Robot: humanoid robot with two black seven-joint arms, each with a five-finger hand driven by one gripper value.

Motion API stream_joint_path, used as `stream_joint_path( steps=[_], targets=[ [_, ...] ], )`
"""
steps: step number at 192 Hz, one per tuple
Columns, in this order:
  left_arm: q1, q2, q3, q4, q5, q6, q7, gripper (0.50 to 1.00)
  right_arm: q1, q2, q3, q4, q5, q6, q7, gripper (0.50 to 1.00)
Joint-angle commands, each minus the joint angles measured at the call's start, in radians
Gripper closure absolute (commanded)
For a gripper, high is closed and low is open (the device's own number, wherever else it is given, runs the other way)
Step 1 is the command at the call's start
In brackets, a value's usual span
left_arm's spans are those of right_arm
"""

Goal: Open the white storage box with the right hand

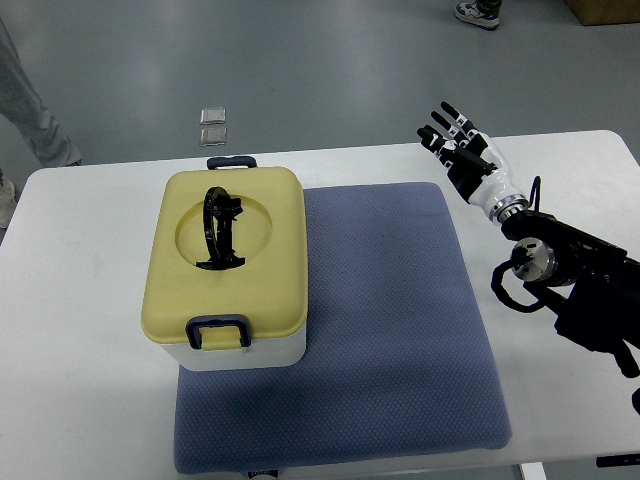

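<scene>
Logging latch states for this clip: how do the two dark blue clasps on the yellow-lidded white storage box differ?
The near clasp faces the camera, its whole loop showing against the yellow lid. The far clasp pokes past the lid's back edge, showing only a thin bar. Both are dark blue, and the right hand touches neither.

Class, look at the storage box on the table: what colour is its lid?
Pale yellow lid on a white base, clearest in the top view.

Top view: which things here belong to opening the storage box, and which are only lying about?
For the job:
- white plastic storage box with yellow lid, shut
- dark blue front latch
- right hand, open, away from the box

Lying about:
- blue-grey cloth mat
- two small clear packets on the floor
</scene>
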Motion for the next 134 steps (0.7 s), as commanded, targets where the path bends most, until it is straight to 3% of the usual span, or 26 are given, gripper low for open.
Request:
stream_joint_path(
  steps=[1, 134],
  targets=[
    [0.0, 0.0, 0.003, 0.0, 0.0, 0.0, 0.0, 0.5, 0.0, 0.0, 0.0, 0.0, 0.0, 0.0, 0.0, 0.57],
    [0.002, 0.0, -0.001, 0.014, 0.002, 0.006, 0.0, 0.5, 0.003, 0.0, 0.0, -0.002, 0.0, -0.002, 0.0, 0.57]
  ],
)
